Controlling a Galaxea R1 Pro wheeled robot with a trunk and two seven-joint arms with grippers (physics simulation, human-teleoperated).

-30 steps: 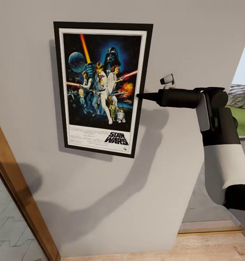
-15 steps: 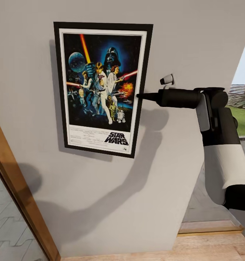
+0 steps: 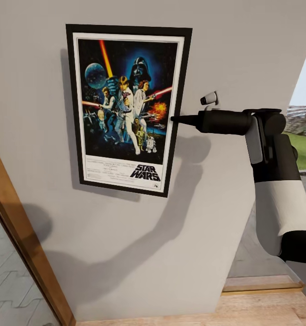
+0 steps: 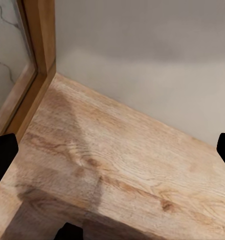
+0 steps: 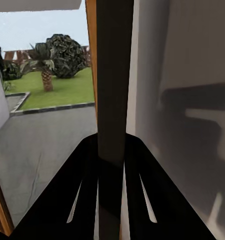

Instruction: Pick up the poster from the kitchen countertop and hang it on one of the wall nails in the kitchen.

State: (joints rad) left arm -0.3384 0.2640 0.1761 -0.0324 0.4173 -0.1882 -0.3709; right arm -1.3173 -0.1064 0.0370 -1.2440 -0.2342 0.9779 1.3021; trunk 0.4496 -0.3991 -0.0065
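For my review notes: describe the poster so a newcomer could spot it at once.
On the grey wall, right of the wooden door frame, hangs the poster. The right tool pinches its right edge. Black frame, space-movie art, "STAR WARS" lettering.

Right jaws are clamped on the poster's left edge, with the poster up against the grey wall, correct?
Not quite: the right gripper holds the poster by its right edge, as the head view shows. The right wrist view shows the jaws shut on the frame. The poster is against the grey wall.

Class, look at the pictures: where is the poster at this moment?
In the head view the poster is up against the grey wall, upper left of the picture, its right edge clamped in the right pincer.
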